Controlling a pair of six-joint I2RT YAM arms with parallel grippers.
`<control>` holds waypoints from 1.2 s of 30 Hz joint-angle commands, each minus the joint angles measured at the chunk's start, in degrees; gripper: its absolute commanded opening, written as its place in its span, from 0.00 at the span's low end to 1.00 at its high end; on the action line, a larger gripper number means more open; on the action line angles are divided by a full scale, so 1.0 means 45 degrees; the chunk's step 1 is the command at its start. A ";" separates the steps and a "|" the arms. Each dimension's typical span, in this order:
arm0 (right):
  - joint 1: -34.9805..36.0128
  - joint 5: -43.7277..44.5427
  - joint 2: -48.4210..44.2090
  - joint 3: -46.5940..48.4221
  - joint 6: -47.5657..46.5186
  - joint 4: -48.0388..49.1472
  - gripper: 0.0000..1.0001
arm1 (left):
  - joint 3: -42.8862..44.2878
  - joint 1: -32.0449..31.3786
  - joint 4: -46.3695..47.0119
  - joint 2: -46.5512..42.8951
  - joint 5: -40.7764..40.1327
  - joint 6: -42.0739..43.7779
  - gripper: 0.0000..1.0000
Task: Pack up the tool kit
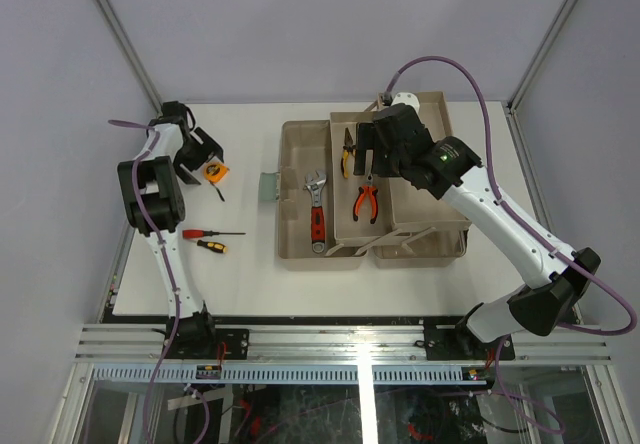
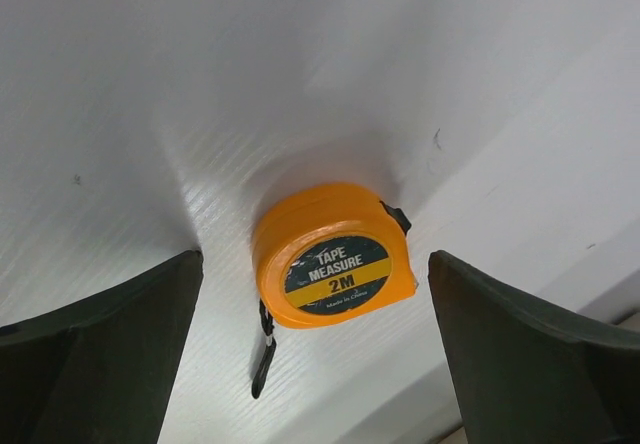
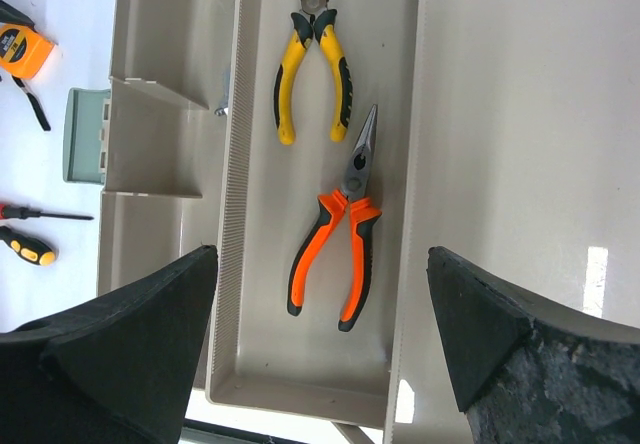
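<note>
An orange tape measure [image 2: 335, 256] lies on the white table; it also shows in the top view [image 1: 214, 172]. My left gripper [image 2: 315, 364] is open just above it, one finger on each side, not touching. My right gripper [image 3: 320, 354] is open and empty above the beige toolbox tray [image 3: 300, 389], which holds orange-handled long-nose pliers [image 3: 338, 254] and yellow-handled pliers [image 3: 313, 59]. In the top view the right gripper [image 1: 365, 149] hovers over the tray. A red-handled adjustable wrench [image 1: 316, 211] lies in the toolbox base [image 1: 290, 244].
A red screwdriver [image 1: 208, 233] and a short yellow-and-black screwdriver [image 1: 211, 247] lie on the table left of the toolbox. The toolbox's grey-green latch [image 1: 267, 186] faces them. The open lid [image 1: 420, 244] lies to the right of the tray.
</note>
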 commanded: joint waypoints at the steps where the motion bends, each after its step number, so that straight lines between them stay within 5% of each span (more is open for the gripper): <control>1: 0.0021 0.0154 -0.0274 -0.0044 0.0320 -0.0002 0.91 | -0.0284 -0.0301 -0.0253 0.1620 0.0830 0.0177 0.95; 8: 0.0021 0.0230 -0.0415 -0.0302 0.0520 0.0007 0.92 | -0.0286 -0.0566 -0.0269 0.1742 0.0522 0.0211 0.91; 22: 0.0032 0.0141 -0.1163 -0.1627 0.1127 0.0226 0.91 | -0.0903 -0.0630 -0.0550 0.1348 0.0056 0.0688 0.30; 36: 0.0031 0.0045 -0.1171 -0.1684 0.0775 0.0818 0.92 | 0.1887 -0.0881 -0.1193 -0.0369 0.1081 0.2296 0.24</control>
